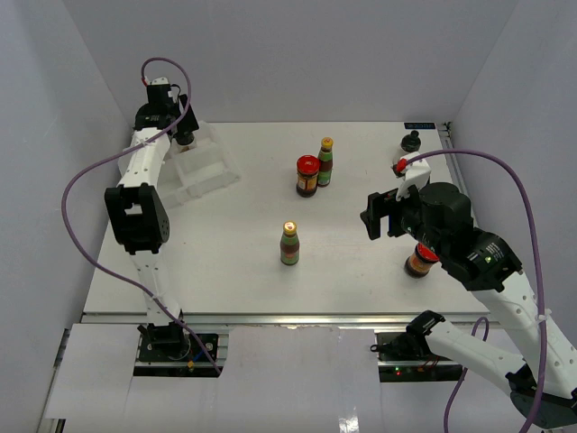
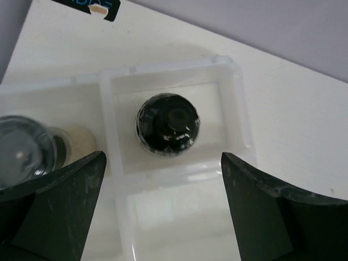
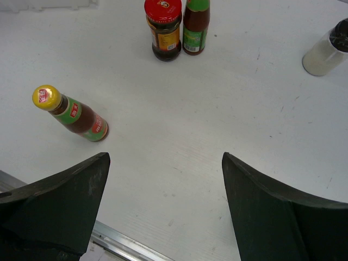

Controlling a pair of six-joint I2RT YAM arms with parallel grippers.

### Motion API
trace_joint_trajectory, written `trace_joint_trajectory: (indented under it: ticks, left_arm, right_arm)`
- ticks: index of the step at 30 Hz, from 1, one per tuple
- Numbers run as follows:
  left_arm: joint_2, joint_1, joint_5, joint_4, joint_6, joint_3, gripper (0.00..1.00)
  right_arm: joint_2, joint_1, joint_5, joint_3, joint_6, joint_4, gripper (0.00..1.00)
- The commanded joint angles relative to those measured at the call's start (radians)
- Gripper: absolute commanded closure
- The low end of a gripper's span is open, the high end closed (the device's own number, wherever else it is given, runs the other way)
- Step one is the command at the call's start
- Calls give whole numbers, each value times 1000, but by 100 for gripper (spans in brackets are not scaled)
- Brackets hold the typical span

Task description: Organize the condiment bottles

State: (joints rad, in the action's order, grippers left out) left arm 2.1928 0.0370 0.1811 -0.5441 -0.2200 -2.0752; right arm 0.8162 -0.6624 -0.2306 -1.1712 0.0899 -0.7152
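Observation:
My left gripper [image 1: 180, 129] hangs open over the clear tray [image 1: 206, 170] at the back left. Below it a black-capped shaker [image 2: 167, 125] stands in a tray compartment, free of both fingers, and a second shaker [image 2: 22, 152] sits in the compartment to its left. A red-lidded jar [image 1: 307, 176] and a yellow-capped bottle [image 1: 325, 161] stand together mid-table. Another yellow-capped bottle [image 1: 289, 244] stands alone nearer the front. My right gripper [image 1: 383, 216] is open and empty above the table, right of that bottle [image 3: 70, 114].
A black-capped shaker [image 1: 411, 142] stands at the back right. A jar [image 1: 419, 262] sits half hidden under my right arm. The table's metal front edge [image 3: 119, 242] shows at the lower left of my right wrist view.

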Motion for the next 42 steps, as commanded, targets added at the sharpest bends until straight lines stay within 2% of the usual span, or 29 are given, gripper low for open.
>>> trace_joint_trajectory:
  ticks: [1, 5, 8, 12, 14, 19, 25, 31, 42]
  left_arm:
    - [-293, -1, -143, 20, -38, 86, 2]
    - [-406, -59, -279, 6, -66, 180, 2]
    - [-480, -141, -291, 4, -57, 302, 2]
    - [-565, -317, -259, -1, -27, 450, 2]
    - [-623, -351, -260, 16, -30, 524, 2]
    - [-778, -376, -261, 63, -86, 738, 2]
    - [-891, -379, -383, 164, -177, 1004, 2]
    - [-876, -381, -405, 109, -181, 962, 2]
    - [-871, -381, -432, 132, -180, 992, 2]
  right_arm:
    - [39, -2, 7, -83, 54, -14, 10]
    - [103, 0, -125, -129, 71, 11, 10]
    - [211, 32, -191, -210, 73, 27, 10]
    - [362, 227, -29, -319, 90, 38, 10]
    - [437, 338, 1, -348, 100, 47, 10]
    - [568, 511, 10, -387, 95, 88, 10]
    - [697, 639, 39, -344, 86, 224, 10]
    - [899, 728, 154, -415, 70, 307, 10]
    - [1202, 743, 197, -666, 31, 324, 9]
